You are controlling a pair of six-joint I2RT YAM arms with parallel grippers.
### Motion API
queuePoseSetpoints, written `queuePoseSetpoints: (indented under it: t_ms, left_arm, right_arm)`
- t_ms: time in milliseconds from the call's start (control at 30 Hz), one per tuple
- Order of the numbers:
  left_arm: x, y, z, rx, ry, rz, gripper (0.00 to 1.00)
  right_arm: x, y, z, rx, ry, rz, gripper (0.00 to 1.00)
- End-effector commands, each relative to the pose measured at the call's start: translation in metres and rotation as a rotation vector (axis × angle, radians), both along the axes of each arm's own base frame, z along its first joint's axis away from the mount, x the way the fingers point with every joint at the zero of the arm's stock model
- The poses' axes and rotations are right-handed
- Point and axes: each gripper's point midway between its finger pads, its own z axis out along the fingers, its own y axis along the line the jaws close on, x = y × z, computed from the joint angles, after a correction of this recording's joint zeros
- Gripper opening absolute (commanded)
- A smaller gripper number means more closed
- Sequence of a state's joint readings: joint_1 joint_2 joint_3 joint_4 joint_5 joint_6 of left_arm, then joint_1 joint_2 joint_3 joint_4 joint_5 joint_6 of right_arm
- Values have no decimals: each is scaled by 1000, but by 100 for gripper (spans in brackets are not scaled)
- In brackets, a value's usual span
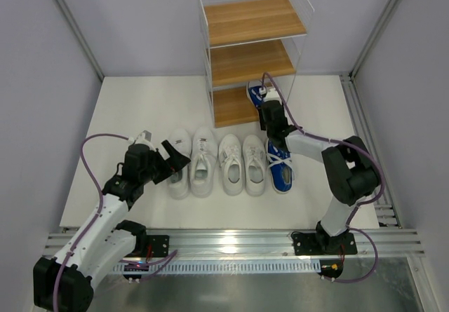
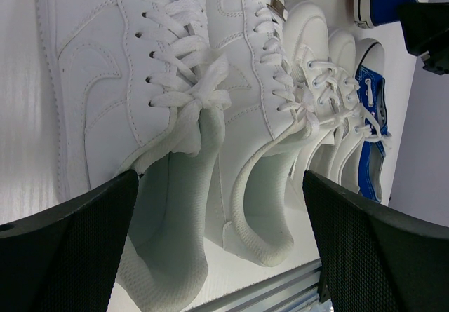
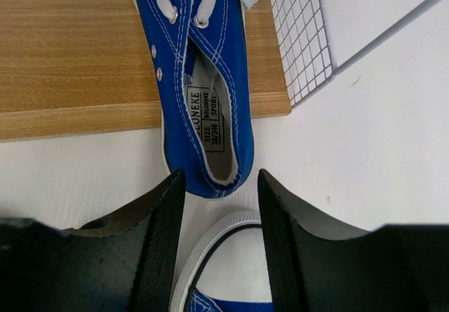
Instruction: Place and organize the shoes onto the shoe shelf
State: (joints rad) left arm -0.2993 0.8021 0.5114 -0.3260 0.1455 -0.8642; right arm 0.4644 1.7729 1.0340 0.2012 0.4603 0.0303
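The shoe shelf (image 1: 252, 52) stands at the back centre. One blue shoe (image 1: 255, 93) lies toe-in on the right of its bottom board (image 3: 70, 52), heel (image 3: 210, 165) overhanging the front edge. My right gripper (image 1: 270, 119) is open and empty; in the right wrist view it (image 3: 217, 207) sits just behind that heel, not touching. The other blue shoe (image 1: 280, 168) lies on the floor, its toe cap (image 3: 210, 256) under the jaws. Four white shoes stand in a row (image 1: 217, 163). My left gripper (image 1: 175, 159) is open wide over the two leftmost white shoes (image 2: 140, 80) (image 2: 259, 80).
The shelf's upper two boards (image 1: 252, 19) hold nothing. A white wire side panel (image 3: 302, 31) stands right of the shelved blue shoe. Grey walls close both sides; a metal rail (image 1: 231, 238) runs along the near edge.
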Motion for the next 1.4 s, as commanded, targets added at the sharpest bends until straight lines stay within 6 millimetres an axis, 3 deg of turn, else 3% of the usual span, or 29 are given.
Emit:
queuePoseSetpoints:
  t_ms: [0, 33, 67, 100, 133, 167, 200, 267, 300, 467, 500, 600, 667, 733, 967, 1133, 1367]
  left_arm:
    - [-2, 9, -9, 42, 14, 30, 100]
    - [-2, 9, -8, 41, 13, 29, 100]
    - [-2, 9, -8, 40, 12, 30, 100]
    - [-2, 10, -8, 41, 10, 32, 100]
    - [-2, 10, -9, 42, 13, 32, 100]
    - [-2, 10, -9, 41, 10, 32, 100]
    - [-2, 10, -10, 40, 11, 33, 100]
    - [-2, 9, -14, 40, 17, 33, 100]
    - [-2, 9, -14, 39, 18, 31, 100]
    - [-3, 8, -18, 40, 31, 22, 100]
    - [-3, 8, -18, 40, 31, 22, 100]
    - [-2, 7, -17, 40, 23, 20, 100]
    - [-2, 7, -17, 40, 21, 19, 100]
    - [-1, 8, -18, 40, 21, 21, 100]
    - [0, 4, -20, 34, 31, 11, 100]
    - [1, 4, -20, 33, 28, 11, 100]
    - [4, 2, -25, 33, 43, 8, 100]
  right_arm:
    - [-2, -4, 49, 74, -132, -23, 49]
    - [-7, -7, 64, 93, -164, -31, 50]
    - [-14, -10, 66, 119, -166, -45, 50]
    - [-27, -16, 54, 124, -142, -57, 50]
    - [-37, -18, 68, 159, -175, -61, 51]
    - [-46, -20, 65, 177, -171, -72, 54]
    - [-63, -25, 49, 185, -138, -95, 54]
    - [-86, -18, 52, 200, -153, -91, 55]
    - [-100, -19, 37, 206, -125, -100, 55]
    - [-151, -9, 19, 314, -93, -102, 55]
    - [-167, -11, 3, 298, -66, -98, 56]
    - [-190, -23, -6, 309, -71, -146, 58]
    - [-198, -21, -8, 350, -67, -131, 63]
    - [-205, -26, -2, 362, -87, -162, 63]
    - [-221, -44, -14, 334, -69, -266, 63]
    - [-232, -41, -10, 363, -93, -279, 63]
    - [-243, -27, -44, 398, 17, -264, 63]
